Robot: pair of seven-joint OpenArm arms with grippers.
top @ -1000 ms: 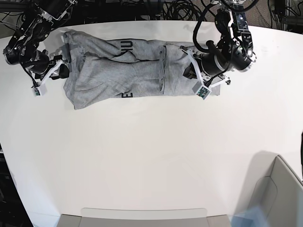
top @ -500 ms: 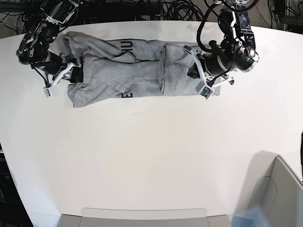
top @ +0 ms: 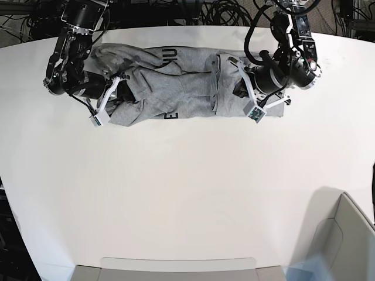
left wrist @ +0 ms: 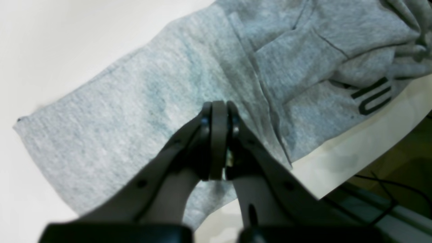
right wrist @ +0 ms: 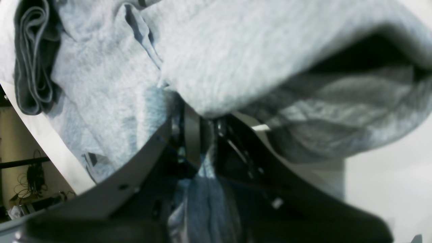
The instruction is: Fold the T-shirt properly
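The grey T-shirt [top: 176, 88] lay bunched in folds, black lettering peeking out, the right gripper [right wrist: 199, 135] pinching fabric, the left gripper [left wrist: 218, 114] closed above it.

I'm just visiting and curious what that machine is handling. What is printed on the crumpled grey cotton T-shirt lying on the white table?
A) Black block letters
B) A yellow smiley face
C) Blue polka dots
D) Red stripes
A: black block letters show on the grey cotton T-shirt, at its far edge and its near edge in the base view, and again in the left wrist view; no stripes, face or dots appear anywhere on it.
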